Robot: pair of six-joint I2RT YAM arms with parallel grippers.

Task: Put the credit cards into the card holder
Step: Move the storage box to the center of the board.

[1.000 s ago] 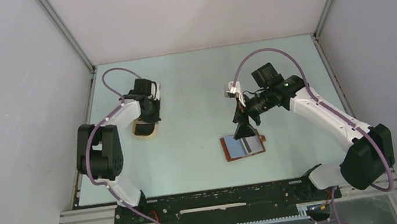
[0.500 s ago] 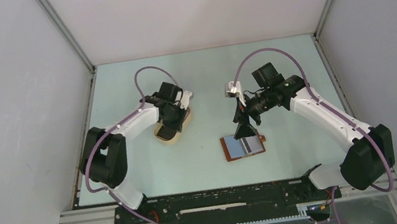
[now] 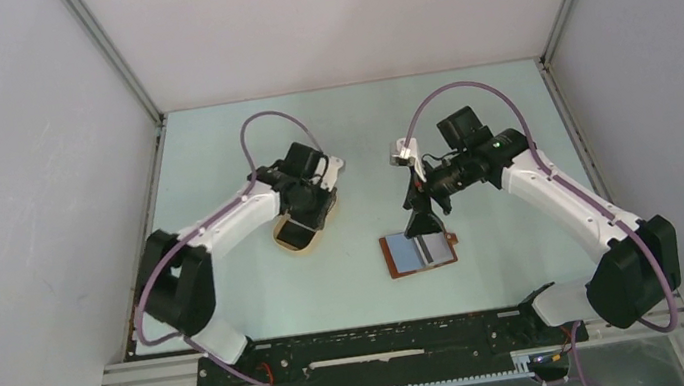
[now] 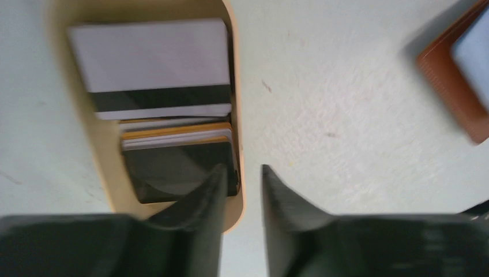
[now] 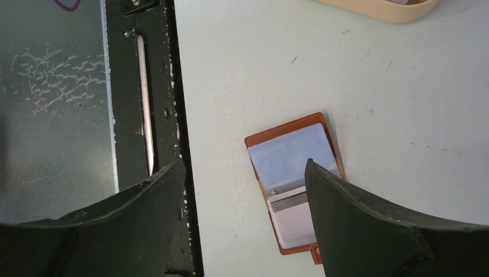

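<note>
Cards (image 4: pixel 153 69) fill the tan tray (image 4: pixel 237 115), left gripper (image 4: pixel 243 170) slightly parted astride its rim. Right gripper (image 5: pixel 243 167) gapes wide above the card holder (image 5: pixel 291 156).

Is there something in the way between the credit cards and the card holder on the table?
Nothing visible lies on the table between them. Only the tray's own wall borders the credit cards on the side toward the open card holder.

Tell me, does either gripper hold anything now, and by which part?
Nothing is gripped. The left gripper straddles the tray rim, jaws slightly apart; the right gripper hangs open above the card holder.
</note>
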